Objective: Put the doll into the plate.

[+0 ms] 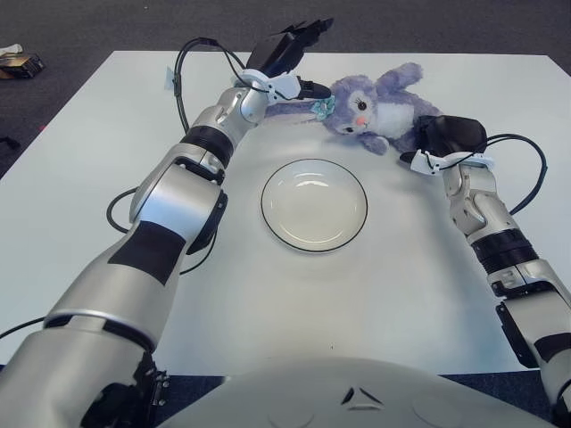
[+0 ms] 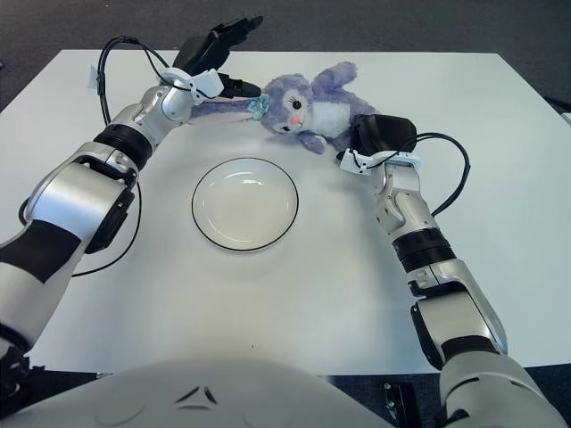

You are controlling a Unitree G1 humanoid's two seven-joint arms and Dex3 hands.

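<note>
Doll (image 1: 375, 109) lying at 12–1 o'clock beyond plate (image 1: 314, 204), soft, light, floppy, likely best pinched at torso; left hand (image 1: 284, 55) spread, empty, by its ear; right hand (image 1: 451, 138) against its hind end, grip unclear.

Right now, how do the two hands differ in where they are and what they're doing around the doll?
The left hand is at the doll's long ear, fingers spread, gripping nothing; the right hand sits against the doll's body end, its fingers hidden. The left arm reaches far across the table; the right stays nearer. Both flank the doll, beyond the plate.
</note>
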